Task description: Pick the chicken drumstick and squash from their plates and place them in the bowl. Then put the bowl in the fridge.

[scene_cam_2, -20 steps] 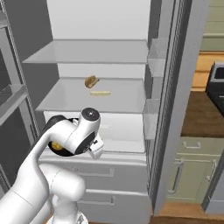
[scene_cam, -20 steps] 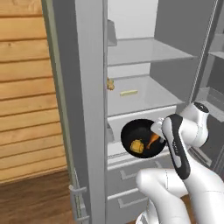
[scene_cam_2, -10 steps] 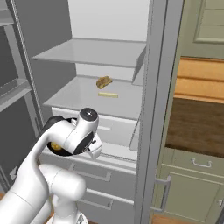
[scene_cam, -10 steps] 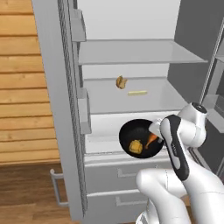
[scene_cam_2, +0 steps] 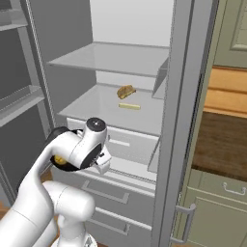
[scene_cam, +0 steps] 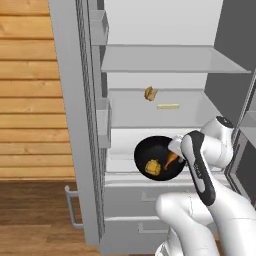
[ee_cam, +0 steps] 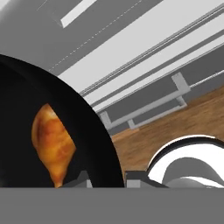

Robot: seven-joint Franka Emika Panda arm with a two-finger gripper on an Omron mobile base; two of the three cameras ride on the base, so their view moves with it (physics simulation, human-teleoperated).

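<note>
Squash (scene_cam: 153,167) left of drumstick (scene_cam: 171,158) in bowl (scene_cam: 145,150), seemingly before fridge shelf (scene_cam: 125,147)

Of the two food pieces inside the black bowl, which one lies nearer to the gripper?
The chicken drumstick, orange-brown and tapered, lies beside the gripper at the bowl rim; the yellow squash sits further in.
</note>
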